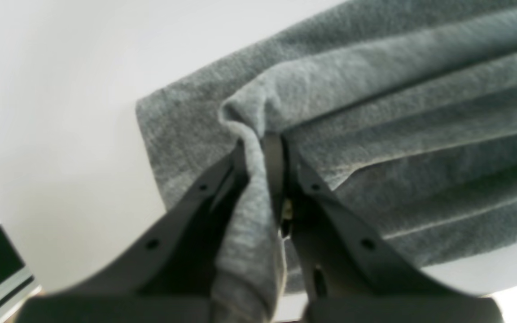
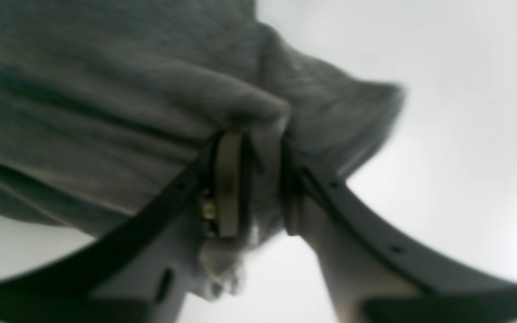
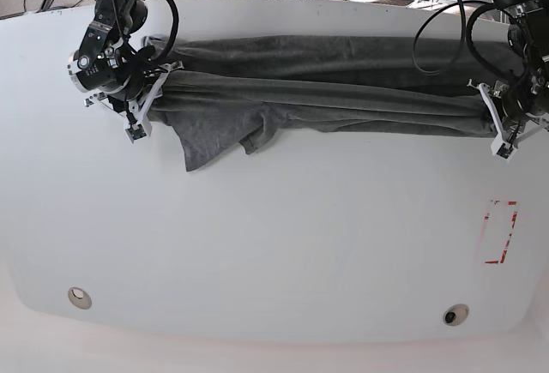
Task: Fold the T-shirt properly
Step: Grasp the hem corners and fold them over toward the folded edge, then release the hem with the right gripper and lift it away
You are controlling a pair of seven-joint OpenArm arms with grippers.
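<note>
Dark jaws fill the foreground of both wrist views, each with cloth bunched between them. The left gripper is clenched tight on a gathered ridge of the T-shirt, a tongue of grey fabric trailing down between its fingers toward the lens. The right gripper also has fabric between its fingers, yet a visible gap stands between them with the cloth sitting loosely in it; whether it is gripping or letting go I cannot tell.

Outward from the tools, the T-shirt lies stretched in a long band across the far part of the white table, running from the right gripper at the scene's left to the left gripper at the scene's right. Holding both ends apart looks meant to keep the folded edge taut and straight, so the layers lie in long parallel creases rather than heaping. One sleeve or corner hangs out toward the near side around the left-middle of the band, so the fold seems unfinished. A red outlined rectangle sits on the table near the right edge, well apart from the garment.
</note>
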